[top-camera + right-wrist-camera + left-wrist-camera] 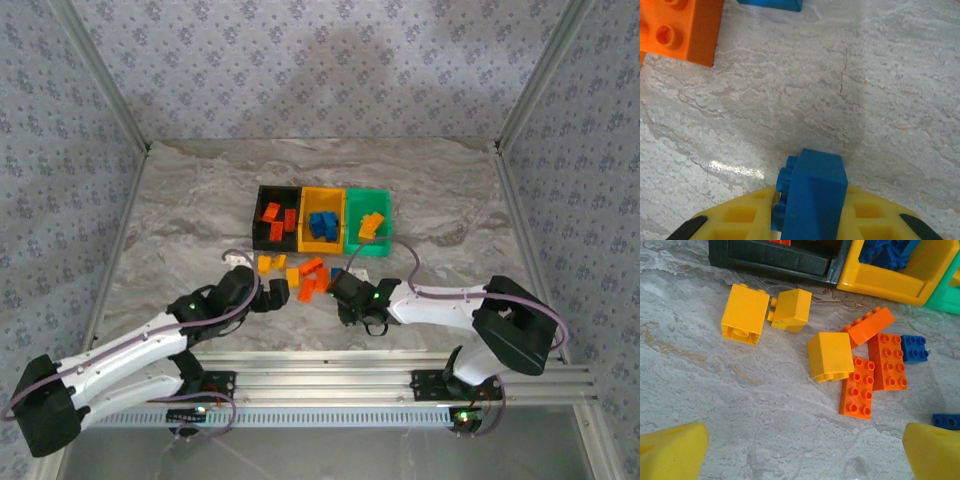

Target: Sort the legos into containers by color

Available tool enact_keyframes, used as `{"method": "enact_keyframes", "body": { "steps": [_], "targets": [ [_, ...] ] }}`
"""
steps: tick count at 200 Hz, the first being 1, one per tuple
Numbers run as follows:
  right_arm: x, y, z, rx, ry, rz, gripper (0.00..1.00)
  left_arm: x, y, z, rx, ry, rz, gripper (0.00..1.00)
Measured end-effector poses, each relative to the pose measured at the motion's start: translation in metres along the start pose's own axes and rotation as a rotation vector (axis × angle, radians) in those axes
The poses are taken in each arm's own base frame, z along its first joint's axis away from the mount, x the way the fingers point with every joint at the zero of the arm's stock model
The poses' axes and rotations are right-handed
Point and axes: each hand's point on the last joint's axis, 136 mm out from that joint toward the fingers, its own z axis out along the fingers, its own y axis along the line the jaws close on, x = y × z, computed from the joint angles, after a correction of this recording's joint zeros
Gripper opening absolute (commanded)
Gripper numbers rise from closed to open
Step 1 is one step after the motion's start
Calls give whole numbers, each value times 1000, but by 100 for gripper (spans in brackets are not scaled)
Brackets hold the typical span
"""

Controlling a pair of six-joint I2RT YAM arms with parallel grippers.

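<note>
While the left arm hovers over a scatter of loose legos, the right end effector grips a single blue brick. Its yellow pads are drawn in tight on either side of the brick, which stands upright between them above the marbled grey bench.

The left end effector is spread wide. Its two yellow fingertips sit at the lower corners of the left wrist view, with nothing between them.

Beyond those fingertips, the loose pieces lie on the bench:
- Three yellow-orange bricks lie to the left.
- Three red-orange bricks are bunched together to the right.
- A small blue piece lies just beside the red-orange ones.

The blue brick held by the right end effector sits at the right edge of that view.

In the overhead view, three containers stand joined in a row near the middle of the bench:
- The black bin, on the left, holds red-orange bricks.
- The yellow-orange bin, in the middle, holds blue bricks.
- The green bin, on the right, holds yellow-orange bricks.

The loose pieces lie just in front of this row, between the bins and the two end effectors.
</note>
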Motion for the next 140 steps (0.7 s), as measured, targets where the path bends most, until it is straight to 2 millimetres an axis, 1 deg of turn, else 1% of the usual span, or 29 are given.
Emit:
{"method": "enact_keyframes", "body": {
  "steps": [26, 37, 48, 59, 80, 95, 107, 115, 140],
  "targets": [
    [-7, 2, -13, -17, -27, -17, 24, -3, 2, -3, -2, -15, -3, 100],
    [-16, 6, -22, -36, -49, -29, 24, -4, 3, -5, -4, -22, -4, 100],
    [-29, 11, -34, -59, -78, -30, 24, -4, 3, -5, -4, -23, -8, 100],
    [-48, 16, -45, -81, -113, -25, 24, -3, 4, -5, -5, -22, -11, 100],
    [-93, 22, -65, -117, -190, 11, 24, 1, 7, -3, -14, -14, -16, 100],
    [-127, 26, -72, -129, -240, 33, 24, 3, 9, -2, -19, -11, -21, 100],
    [-151, 27, -70, -128, -262, 47, 24, 4, 10, -2, -21, -9, -23, 100],
    [-166, 28, -65, -125, -270, 55, 24, 4, 10, -2, -22, -8, -23, 100],
    [-209, 29, -43, -97, -279, 68, 25, 5, 10, -2, -23, -7, -27, 100]
  ]
}}
